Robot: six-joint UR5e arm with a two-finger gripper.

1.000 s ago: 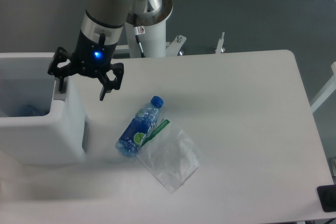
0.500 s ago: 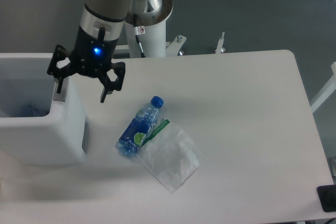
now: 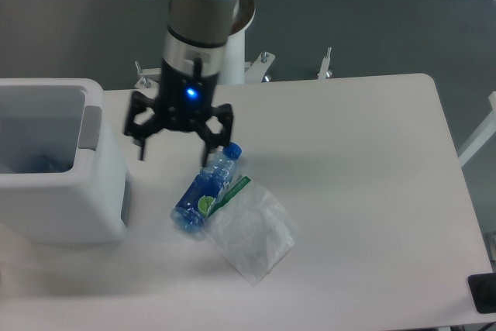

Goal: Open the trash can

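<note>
Trash can: one, white and boxy, at the far left edge of the table; top showing an open cavity with something bluish lying deep inside; grey strip on the right rim
Lid: judged already open, since the cavity shows; no closed panel over the mouth
Gripper: one, black, two fingers spread wide, holding nothing; hanging above the table between the bin and the bottle, apart from the bin's right wall, blue light lit on the body
Water bottle: one, clear with blue cap and blue label, lying on its side far below the right fingertip
Plastic bag: one, clear and crumpled, touching the bottle's lower right side
Table: one, white, rounded corners
Risk, bottle: right finger high above the cap; any drop or low sideways sweep likely to knock the bottle rolling
Risk, bin: a swing back to the left could clip the grey strip or shove the light bin along the table
Risk, bag: dragged along if the bottle shifts
</note>
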